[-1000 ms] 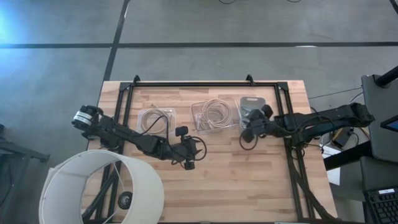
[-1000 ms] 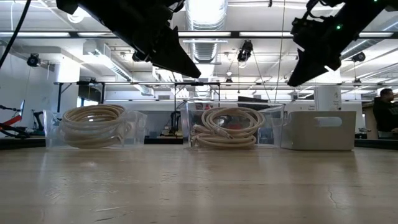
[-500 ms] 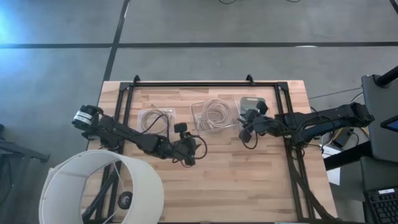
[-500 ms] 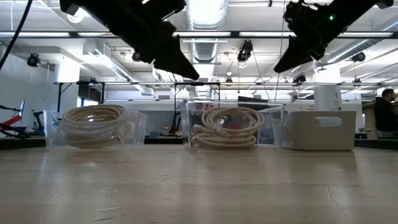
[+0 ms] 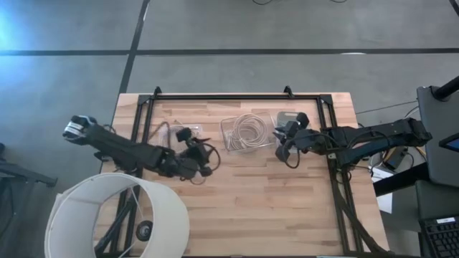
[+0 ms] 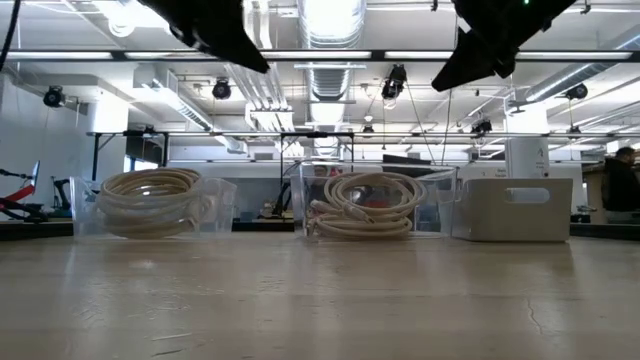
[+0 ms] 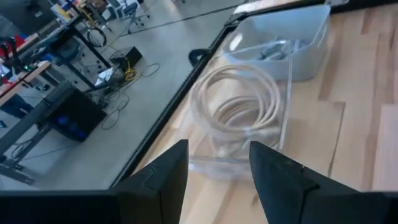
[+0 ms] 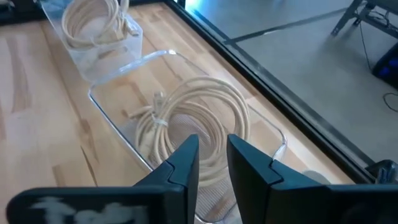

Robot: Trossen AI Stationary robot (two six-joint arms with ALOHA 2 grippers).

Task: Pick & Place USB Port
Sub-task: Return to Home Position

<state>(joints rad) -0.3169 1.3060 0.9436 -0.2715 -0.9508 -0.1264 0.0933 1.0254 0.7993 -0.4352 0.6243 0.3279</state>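
Note:
Three bins stand in a row at the table's far side. A clear bin with a coiled cream cable [image 5: 178, 137] is on the left. A second clear bin with a coil [image 5: 247, 131] is in the middle. A white bin [image 5: 290, 118] on the right holds small grey parts [image 7: 273, 50]. My left gripper [image 5: 203, 163] hangs open and empty above the table, just near of the left bin. My right gripper [image 5: 281, 147] hangs a little open and empty between the middle bin and the white bin, over their near sides.
A black frame rail [image 5: 237, 97] runs along the table's far edge and down both sides. A large white lampshade [image 5: 118, 218] stands off the table's near left corner. The near half of the wooden table [image 5: 272, 215] is bare wood.
My left gripper has risen and gone toward the table's left and far edge, from the table's middle to beside the left clear bin. My right gripper has risen and shifted slightly toward the far edge. The bins have stayed put.

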